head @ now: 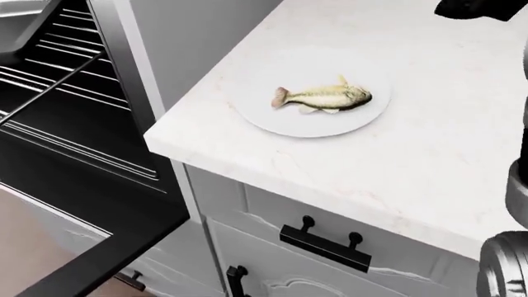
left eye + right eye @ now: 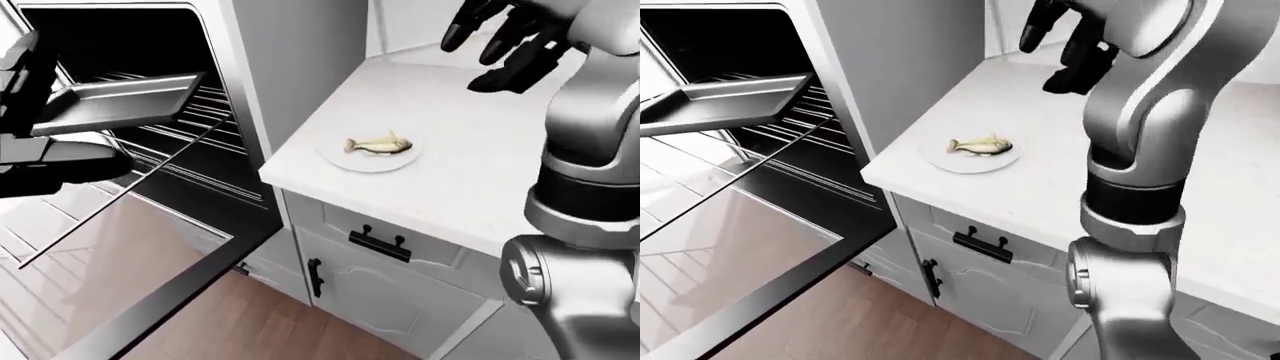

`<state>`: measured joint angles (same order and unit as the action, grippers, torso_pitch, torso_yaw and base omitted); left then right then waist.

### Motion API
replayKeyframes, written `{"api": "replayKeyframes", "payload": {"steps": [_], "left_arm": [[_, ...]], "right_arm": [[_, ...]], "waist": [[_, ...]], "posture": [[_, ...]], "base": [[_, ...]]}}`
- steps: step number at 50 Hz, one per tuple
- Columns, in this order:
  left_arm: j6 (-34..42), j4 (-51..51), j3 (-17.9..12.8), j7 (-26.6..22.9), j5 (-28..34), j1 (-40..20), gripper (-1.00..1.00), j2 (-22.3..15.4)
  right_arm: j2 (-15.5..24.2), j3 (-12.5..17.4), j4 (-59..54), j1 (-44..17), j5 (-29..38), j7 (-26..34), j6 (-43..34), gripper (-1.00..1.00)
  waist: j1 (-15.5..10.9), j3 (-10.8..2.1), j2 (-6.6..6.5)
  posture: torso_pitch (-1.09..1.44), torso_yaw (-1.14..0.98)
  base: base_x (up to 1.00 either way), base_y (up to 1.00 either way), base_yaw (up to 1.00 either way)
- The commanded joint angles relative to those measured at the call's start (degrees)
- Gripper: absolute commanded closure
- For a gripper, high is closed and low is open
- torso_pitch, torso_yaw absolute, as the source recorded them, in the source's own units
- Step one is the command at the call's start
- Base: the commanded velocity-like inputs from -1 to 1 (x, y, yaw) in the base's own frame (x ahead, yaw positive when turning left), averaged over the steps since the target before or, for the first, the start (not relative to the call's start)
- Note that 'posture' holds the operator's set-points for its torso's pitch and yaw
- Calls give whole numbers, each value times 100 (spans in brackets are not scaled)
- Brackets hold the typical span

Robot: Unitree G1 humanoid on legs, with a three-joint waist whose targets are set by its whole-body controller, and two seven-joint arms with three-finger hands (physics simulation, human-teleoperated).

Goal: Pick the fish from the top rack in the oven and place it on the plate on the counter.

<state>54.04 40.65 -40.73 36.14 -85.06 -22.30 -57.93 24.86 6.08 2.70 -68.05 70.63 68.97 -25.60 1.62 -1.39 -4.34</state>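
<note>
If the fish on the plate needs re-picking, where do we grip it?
Grip the fish across its thick midbody, coming from above. It lies flat on the plate, tail toward head-view left, so only its top and edges are reachable.

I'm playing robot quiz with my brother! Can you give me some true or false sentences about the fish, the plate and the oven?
1. The pale yellowish fish lies on the round white plate. True.
2. The robot's black-fingered right hand grips the fish. False: it hangs open above the white marble counter, apart from it.
3. The oven door is closed. False: it hangs open.
4. A dark baking tray sticks out of the oven. True.
</note>
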Motion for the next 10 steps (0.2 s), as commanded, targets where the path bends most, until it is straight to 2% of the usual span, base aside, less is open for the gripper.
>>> {"api": "replayKeyframes", "payload": {"steps": [1, 2, 3, 6, 9, 10], "left_arm": [[-211, -19, -246, -41, -36, 8, -100, -158], [-235, -35, -310, -58, -62, 59, -100, -184], [-256, -49, -374, -81, -73, 117, -100, -201], [-275, -79, -690, -141, -178, 322, -100, -249], [-294, -73, -956, -154, -304, 498, -100, -296], [-292, -76, -1081, -163, -351, 570, -100, -302]], "right_arm": [[164, 137, 528, 29, -27, 266, -68, -3], [224, 191, 688, 133, -63, 322, -103, -10], [317, 296, 930, 296, -115, 395, -155, -44], [609, 529, 1494, 545, -286, 611, -378, -99], [959, 769, 2104, 808, -506, 870, -642, -100], [1096, 935, 2367, 1007, -637, 931, -732, -100]], "waist": [[4, -103, -4], [-1, -100, 2], [-5, -98, 7], [-11, -105, 22], [-14, -104, 35], [-17, -99, 41]], "posture": [[-16, 0], [-16, 0], [-16, 0], [-16, 0], [-16, 0], [-16, 0]], "base": [[0, 0, 0], [0, 0, 0], [0, 0, 0], [0, 0, 0], [0, 0, 0], [0, 0, 0]]}}
